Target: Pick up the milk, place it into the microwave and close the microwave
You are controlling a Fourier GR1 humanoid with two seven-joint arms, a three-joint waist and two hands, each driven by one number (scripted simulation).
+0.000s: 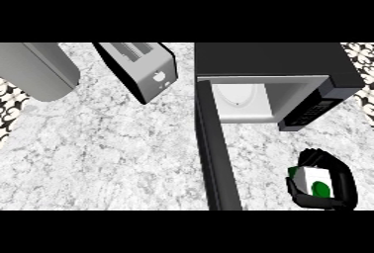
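Milk (pixel 316 182) sits gripped in curled right hand (pixel 343 184); microwave (pixel 292 74) open.

The milk (pixel 318 182) is a white carton with green patches, upright at the counter's lower right, in front of the microwave (pixel 277 74). The black microwave stands open, its door (pixel 217 153) swung out, pale cavity showing.

One head-height view looks steeply down on the counter (pixel 110 148), the open microwave (pixel 277 64) at upper right.
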